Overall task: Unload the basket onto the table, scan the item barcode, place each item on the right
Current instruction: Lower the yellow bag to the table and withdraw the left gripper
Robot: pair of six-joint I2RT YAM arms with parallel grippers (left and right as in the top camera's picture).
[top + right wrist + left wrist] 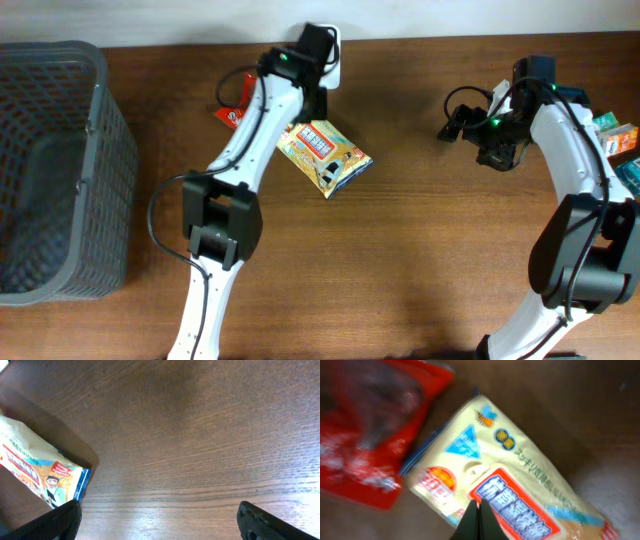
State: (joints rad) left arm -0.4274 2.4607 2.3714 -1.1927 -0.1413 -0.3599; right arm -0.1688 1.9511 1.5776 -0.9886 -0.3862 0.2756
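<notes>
The item, a yellow packet of wipes with a red and blue label, is held up off the wooden table near the middle. My left gripper (312,105) grips its upper end. In the left wrist view its two black fingers (477,510) are pressed together on the packet (520,475), pinching it between them. No barcode shows on the packet's upper face. My right gripper (462,122) is at the right, well apart from the packet. It stands wide open (155,525) over bare wood, and the packet's blue-edged corner (40,472) shows at the left of its view.
A red packet (232,110) lies just left of the yellow one, also seen in the left wrist view (365,435). A grey mesh basket (60,60) fills the left end. Small coloured boxes (615,135) sit at the right edge. A white object (335,60) is partly hidden behind my left wrist.
</notes>
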